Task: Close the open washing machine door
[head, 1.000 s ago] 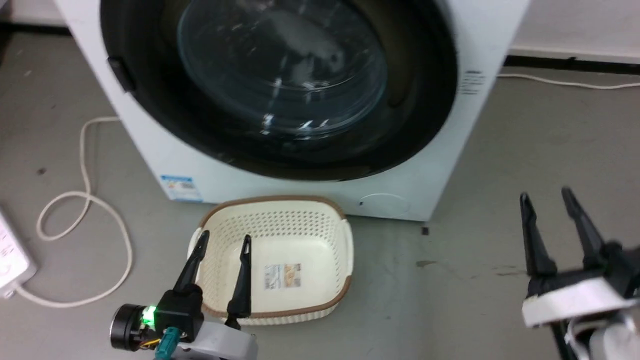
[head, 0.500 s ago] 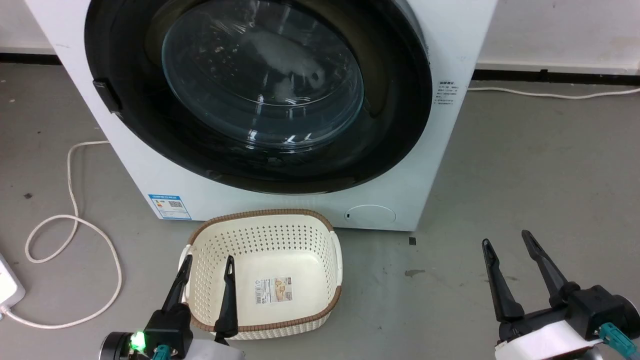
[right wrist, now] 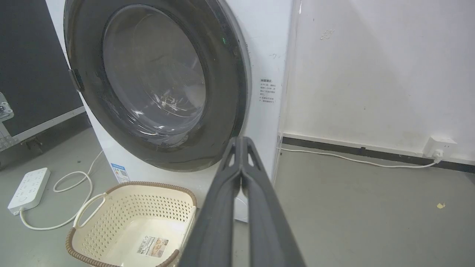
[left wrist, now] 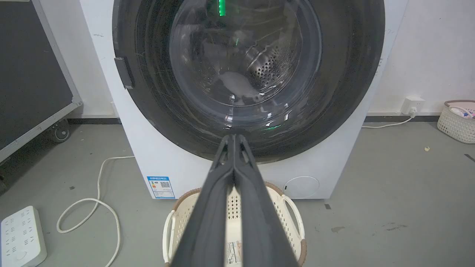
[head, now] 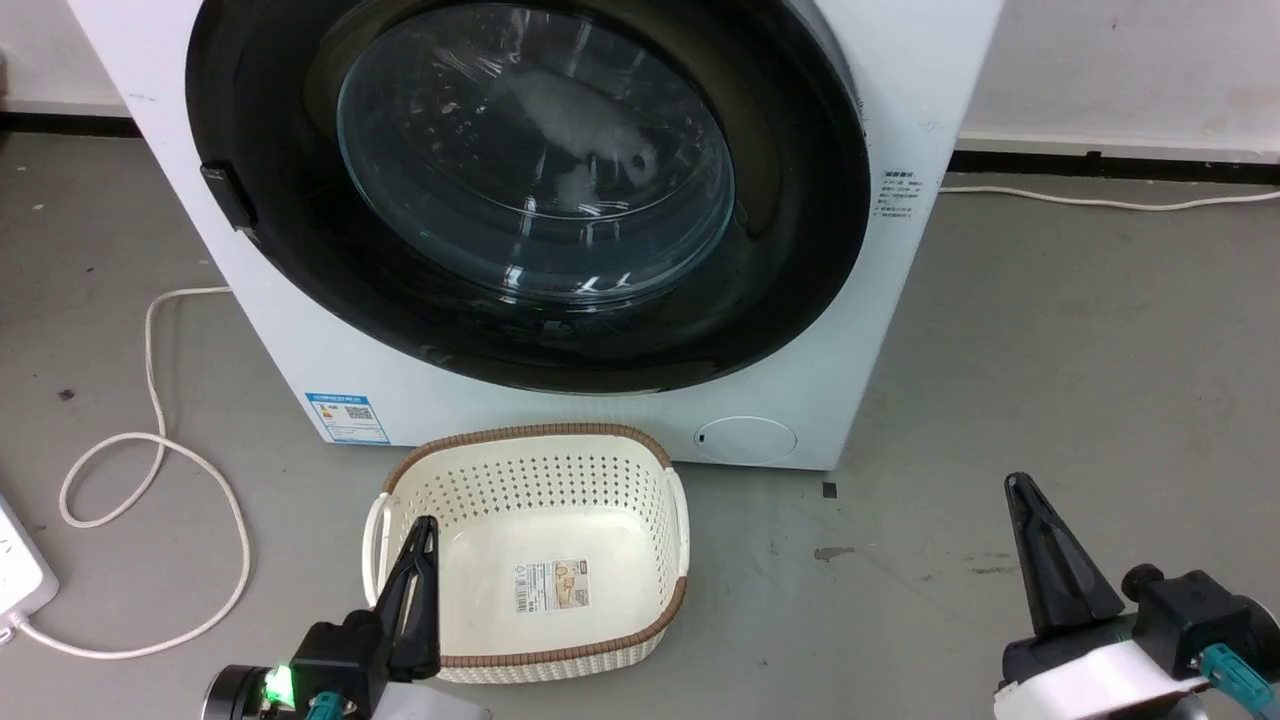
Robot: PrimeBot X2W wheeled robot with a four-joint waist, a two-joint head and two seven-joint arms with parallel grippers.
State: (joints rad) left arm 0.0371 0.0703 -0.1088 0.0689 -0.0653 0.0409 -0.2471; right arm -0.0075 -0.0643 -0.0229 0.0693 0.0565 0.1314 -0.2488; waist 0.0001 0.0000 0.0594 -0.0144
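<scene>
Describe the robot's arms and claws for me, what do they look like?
The left claw and right claw each have two long matte black fingers tapering to points, set in a chunky black block. The left one carries a glowing green light and a teal connector. The right has a teal plug beside a white wrist shell.

The washing machine (head: 560, 390) stands before me, door (head: 540, 160) on its front, with a basket (head: 530, 432) on the floor (head: 1050, 330) just before it. My left gripper (head: 427, 525) is above the basket's near left corner, my right gripper (head: 1021, 487) well to the right. A power strip (head: 15, 570) lies far left.
</scene>
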